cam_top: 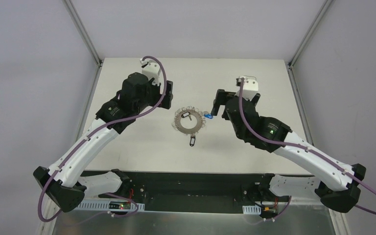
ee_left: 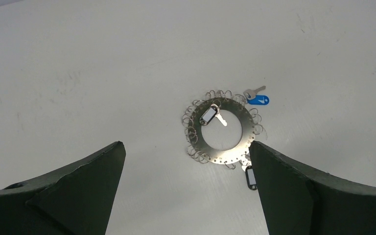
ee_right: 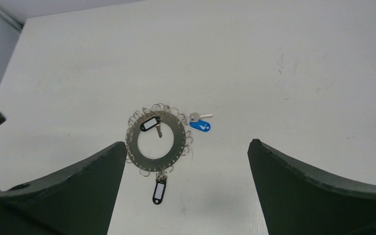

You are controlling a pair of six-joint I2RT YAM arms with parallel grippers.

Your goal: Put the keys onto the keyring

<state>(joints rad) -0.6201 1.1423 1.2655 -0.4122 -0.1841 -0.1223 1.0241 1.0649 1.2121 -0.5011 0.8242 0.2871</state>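
The keyring [cam_top: 180,126] lies flat at the table's middle, also in the left wrist view [ee_left: 232,108] and the right wrist view [ee_right: 178,139]. A black-tagged key [cam_top: 186,115] lies across its far rim, its blade over the hole [ee_left: 208,116] [ee_right: 149,124]. A second black-tagged key [cam_top: 192,141] lies against the near rim's loops [ee_right: 160,191] [ee_left: 250,177]. A blue-tagged key [cam_top: 208,116] lies beside the right rim [ee_left: 258,100] [ee_right: 200,126]; I cannot tell if it is hooked. My left gripper [cam_top: 163,93] [ee_left: 186,147] and right gripper [cam_top: 236,102] [ee_right: 186,144] hover open and empty, left and right of the ring.
The white table [cam_top: 142,147] has metal frame posts at its far corners [cam_top: 98,61] and grey walls around. A black base rail [cam_top: 191,188] runs along the near edge between the arm bases.
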